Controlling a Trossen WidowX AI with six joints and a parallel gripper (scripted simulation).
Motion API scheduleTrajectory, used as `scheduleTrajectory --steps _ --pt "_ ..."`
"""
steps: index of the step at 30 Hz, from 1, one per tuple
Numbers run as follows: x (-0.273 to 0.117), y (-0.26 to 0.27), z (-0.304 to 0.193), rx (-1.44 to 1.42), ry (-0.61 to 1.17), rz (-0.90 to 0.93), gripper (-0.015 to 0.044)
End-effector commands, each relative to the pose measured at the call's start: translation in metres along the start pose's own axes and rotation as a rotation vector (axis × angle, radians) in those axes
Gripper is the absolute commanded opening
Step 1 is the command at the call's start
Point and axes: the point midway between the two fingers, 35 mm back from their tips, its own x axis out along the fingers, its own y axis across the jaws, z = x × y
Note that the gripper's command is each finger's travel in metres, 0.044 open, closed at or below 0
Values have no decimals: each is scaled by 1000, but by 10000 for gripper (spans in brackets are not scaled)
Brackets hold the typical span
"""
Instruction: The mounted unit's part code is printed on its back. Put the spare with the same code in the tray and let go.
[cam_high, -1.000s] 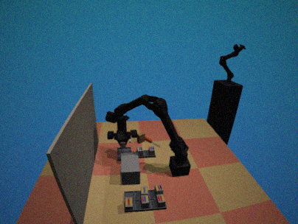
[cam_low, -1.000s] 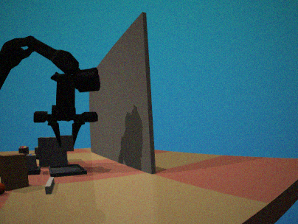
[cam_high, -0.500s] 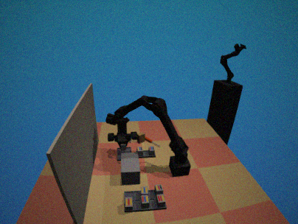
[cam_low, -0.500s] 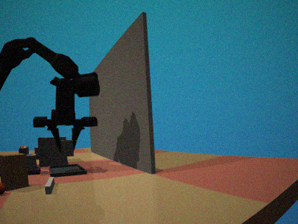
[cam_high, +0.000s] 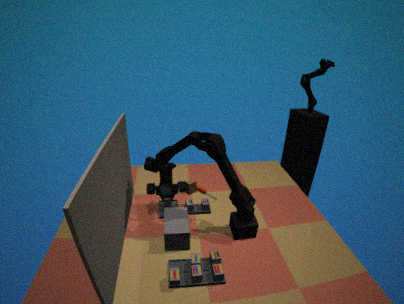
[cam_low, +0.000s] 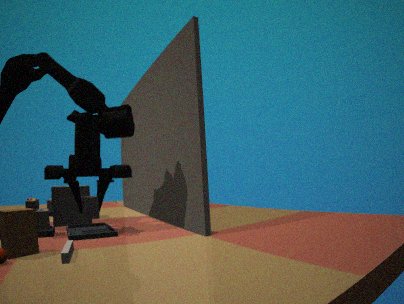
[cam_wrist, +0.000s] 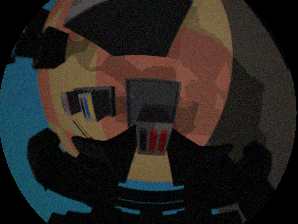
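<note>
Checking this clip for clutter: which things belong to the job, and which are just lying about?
Job: gripper, shut on a spare; tray beneath it; grey unit; rack of spares.
Lying about: orange tool; small grey block; brown box; tall black stand.
</note>
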Motion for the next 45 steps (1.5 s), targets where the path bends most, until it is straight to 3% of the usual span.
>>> scheduleTrajectory --steps 1,21,38,45 --pt "4 1 1 4 -2 -2 0" --pt "22 4 3 4 -2 -1 0" --pt "16 3 2 0 0 0 440" --pt "-85 3 3 4 -1 -1 440"
